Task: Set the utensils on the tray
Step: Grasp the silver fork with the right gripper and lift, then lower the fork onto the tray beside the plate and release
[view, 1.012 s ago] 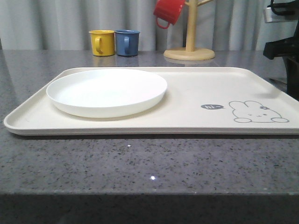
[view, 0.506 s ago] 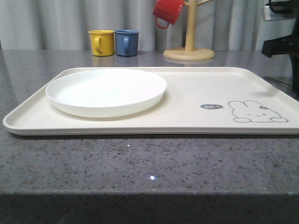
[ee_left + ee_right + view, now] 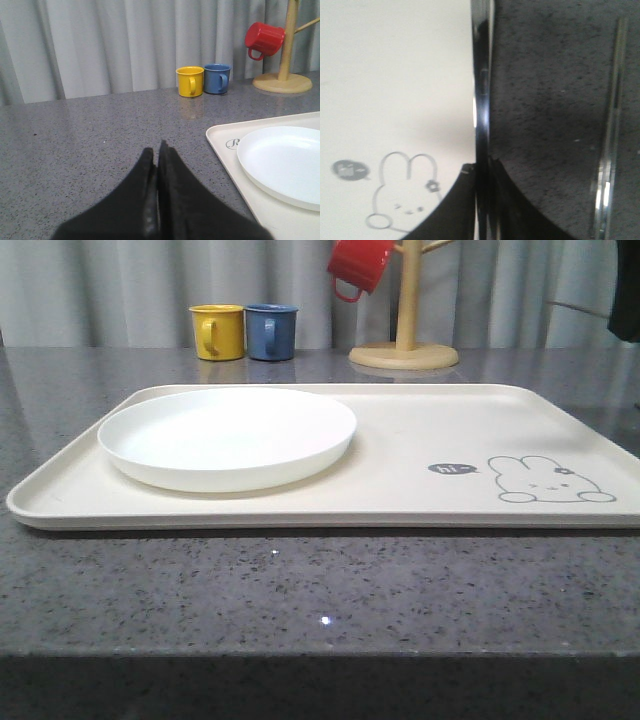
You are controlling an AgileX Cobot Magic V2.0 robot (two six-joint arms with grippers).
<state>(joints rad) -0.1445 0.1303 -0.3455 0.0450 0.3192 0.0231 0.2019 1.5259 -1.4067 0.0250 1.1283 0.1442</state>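
1. Front view is showing the cream tray (image 3: 400,440) lying on the grey counter (image 3: 300,590). The white plate (image 3: 228,435) is sitting in the tray's left half, and the grey rabbit drawing (image 3: 548,480) with its "hi" bubble (image 3: 454,469) is sitting near the right corner.
2. A yellow mug (image 3: 218,331) and a blue mug (image 3: 272,331) are standing side by side on the counter beyond the tray. A red mug (image 3: 360,265) is hanging from the wooden mug tree (image 3: 405,340) to their right.
3. The left gripper (image 3: 156,155) is hovering over bare counter to the left of the tray, its two black fingers pressed together with nothing between them.
4. The right gripper (image 3: 482,167) is clamping a thin silver utensil (image 3: 481,75), seen edge-on (whether fork or spoon cannot be told). It is hanging over the tray's right edge, just beside the rabbit.
5. The silver chopsticks (image 3: 610,125) are lying on the counter to the right of the tray, apart from its rim and from the held utensil.
6. A dark part of the right arm (image 3: 627,300) is showing at the far right of the front view.
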